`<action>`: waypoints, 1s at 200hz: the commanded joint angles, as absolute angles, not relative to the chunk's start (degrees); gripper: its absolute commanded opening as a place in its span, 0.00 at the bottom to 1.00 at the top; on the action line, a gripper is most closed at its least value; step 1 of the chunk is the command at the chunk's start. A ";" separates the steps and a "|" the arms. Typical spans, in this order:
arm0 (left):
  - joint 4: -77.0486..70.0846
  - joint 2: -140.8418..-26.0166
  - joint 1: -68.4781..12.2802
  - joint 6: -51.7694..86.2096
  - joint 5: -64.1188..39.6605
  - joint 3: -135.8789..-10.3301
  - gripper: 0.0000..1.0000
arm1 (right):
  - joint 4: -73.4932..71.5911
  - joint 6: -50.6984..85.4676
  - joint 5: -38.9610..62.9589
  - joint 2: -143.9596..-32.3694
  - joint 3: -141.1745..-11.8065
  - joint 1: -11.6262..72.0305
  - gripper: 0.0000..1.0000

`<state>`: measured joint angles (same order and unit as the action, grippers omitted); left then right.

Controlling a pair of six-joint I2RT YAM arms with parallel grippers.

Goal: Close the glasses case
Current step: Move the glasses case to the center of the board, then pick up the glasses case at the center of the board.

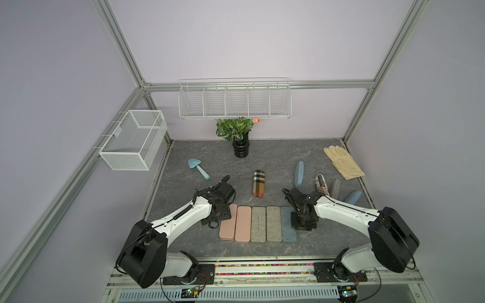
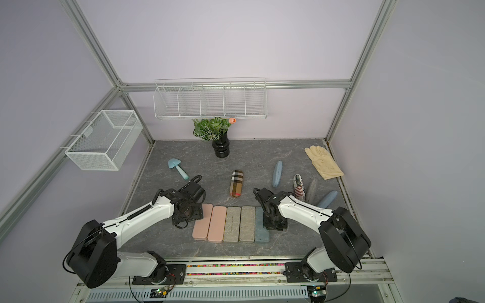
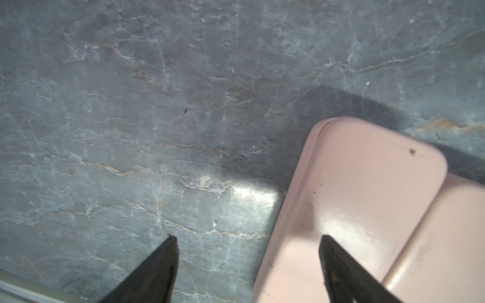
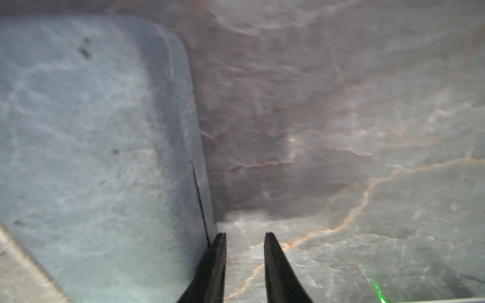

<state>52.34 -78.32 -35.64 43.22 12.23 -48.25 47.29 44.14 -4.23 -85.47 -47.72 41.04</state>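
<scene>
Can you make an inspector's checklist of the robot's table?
Surface: grey marbled table, no spills seen.
Job's things: front row: two pink cases, two grey cases, one blue flat case; open or shut, cannot tell.
Clutter: plaid case, blue oval case, printed case, grey slim case, blue slim case, glove, trowel, potted plant.
Grippers: left gripper open, partly over a pink case; right gripper slightly open, empty, beside the blue flat case.
Cables: black cable looped at left wrist.
Surroundings: wire shelf and mesh basket on the walls.

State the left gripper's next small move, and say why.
Probably lower the left gripper and pinch the outer edge of the pink case: its open jaws straddle that edge, one fingertip over the table, the other over the case.
</scene>
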 commanded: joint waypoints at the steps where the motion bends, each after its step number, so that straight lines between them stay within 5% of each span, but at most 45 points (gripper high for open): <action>1: 52.06 -79.39 -35.31 41.72 13.50 -51.77 0.85 | 46.23 44.31 -3.71 -86.76 -50.01 42.16 0.29; 39: 53.67 -84.27 -34.73 38.18 14.40 -62.47 0.86 | 60.87 45.48 -18.26 -82.06 -59.34 41.79 0.43; 87: 52.85 -100.27 -34.63 31.46 9.91 -83.30 1.00 | 63.59 34.85 -19.78 -84.29 -71.79 32.44 0.82; 200: 56.56 -132.24 -35.47 26.19 1.67 -114.56 0.95 | 55.28 22.32 -10.40 -112.25 -94.83 18.71 0.85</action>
